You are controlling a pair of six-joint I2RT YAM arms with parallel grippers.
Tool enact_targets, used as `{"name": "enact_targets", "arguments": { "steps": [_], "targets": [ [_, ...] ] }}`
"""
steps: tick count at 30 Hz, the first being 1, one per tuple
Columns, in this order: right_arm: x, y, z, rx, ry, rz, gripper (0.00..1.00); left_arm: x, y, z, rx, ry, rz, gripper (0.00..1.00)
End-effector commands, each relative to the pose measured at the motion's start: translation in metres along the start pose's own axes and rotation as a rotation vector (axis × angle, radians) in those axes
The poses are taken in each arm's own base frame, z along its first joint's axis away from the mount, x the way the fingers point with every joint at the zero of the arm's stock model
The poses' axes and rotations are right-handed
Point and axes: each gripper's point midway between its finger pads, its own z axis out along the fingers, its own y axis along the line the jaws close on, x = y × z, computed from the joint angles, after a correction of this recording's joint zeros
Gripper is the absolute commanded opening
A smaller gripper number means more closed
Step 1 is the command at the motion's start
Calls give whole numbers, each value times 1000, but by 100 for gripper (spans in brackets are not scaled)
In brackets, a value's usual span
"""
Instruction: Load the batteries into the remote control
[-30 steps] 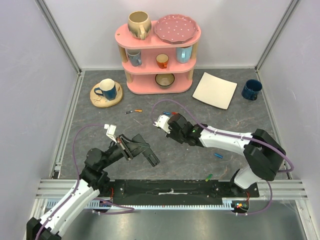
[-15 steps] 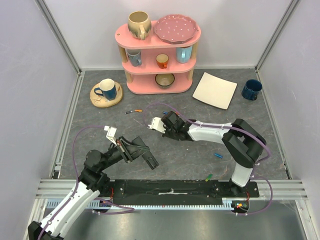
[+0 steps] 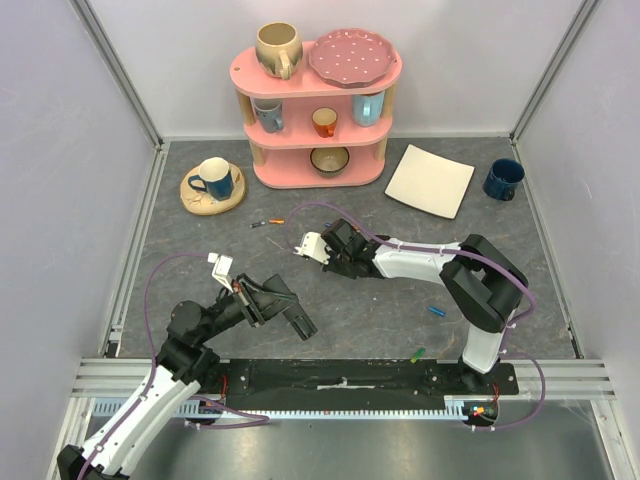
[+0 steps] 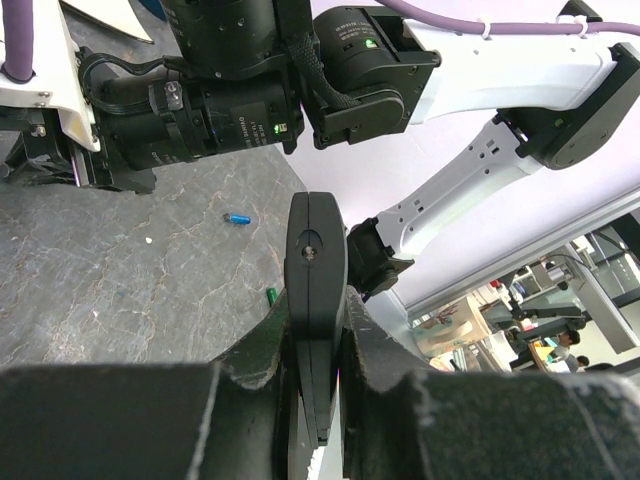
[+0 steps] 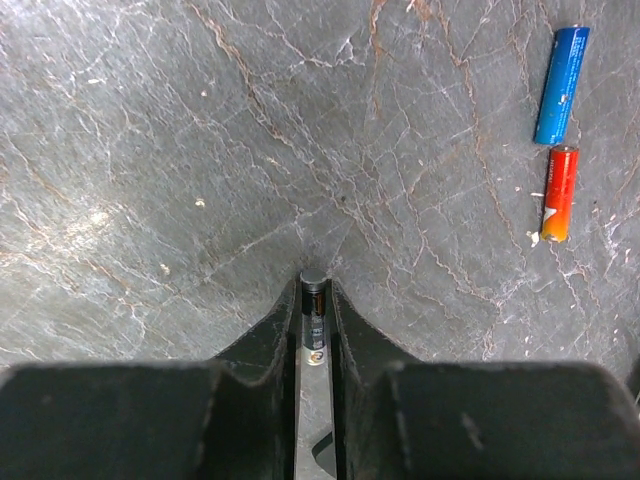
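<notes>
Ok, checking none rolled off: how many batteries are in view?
5. A blue battery and red-orange battery lie end to end ahead of the right gripper, which pinches a dark battery; a second blue battery and green battery lie near the right arm's base. More may be hidden.

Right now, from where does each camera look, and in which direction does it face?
Top external: above and behind the arms, facing down at the table; both arms show, pink shelf at the far side.
Left wrist: low over the table, facing across at the right arm; its fingers clamp the remote control.
Right wrist: facing straight down at the table; its fingers grip a dark battery.
Shared: top external and left wrist both show the blue battery and green battery.
</notes>
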Motion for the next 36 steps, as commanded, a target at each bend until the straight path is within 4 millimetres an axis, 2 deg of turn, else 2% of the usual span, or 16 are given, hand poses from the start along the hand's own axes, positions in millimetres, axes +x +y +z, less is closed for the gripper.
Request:
{"name": "enact_targets", "arguments": {
  "steps": [1, 8, 15, 18, 23, 27, 30, 31, 33, 35, 36],
  "targets": [
    [-6, 1, 0, -17, -13, 6, 20, 2, -2, 0, 18, 8, 42, 2],
    [-6, -2, 0, -9, 10, 20, 33, 3, 2, 0, 4, 9, 37, 2],
    [-12, -10, -6, 18, 10, 44, 39, 2, 1, -1, 5, 6, 37, 2],
    [-17, -16, -14, 43, -3, 72, 40, 2, 2, -1, 2, 6, 34, 2],
    [-30, -33, -39, 123, -55, 141, 41, 2, 2, 0, 1, 7, 33, 2],
    [-35, -57, -62, 264, -106, 303, 41, 1, 1, 0, -2, 4, 31, 2],
    [-35, -75, -85, 407, -165, 556, 39, 0, 8, 0, -40, -6, 15, 2],
    [-37, -76, -90, 421, -200, 673, 39, 0, 10, 0, -48, -6, 8, 2],
    [-41, -72, -97, 401, -250, 788, 40, -1, 17, 0, -84, -21, -13, 2],
    [-47, -61, -95, 342, -276, 927, 42, -3, 20, 0, -98, -38, -24, 2],
    [-42, -56, -92, 333, -243, 963, 43, -5, 22, 0, -107, -51, -29, 2]
  ]
}}
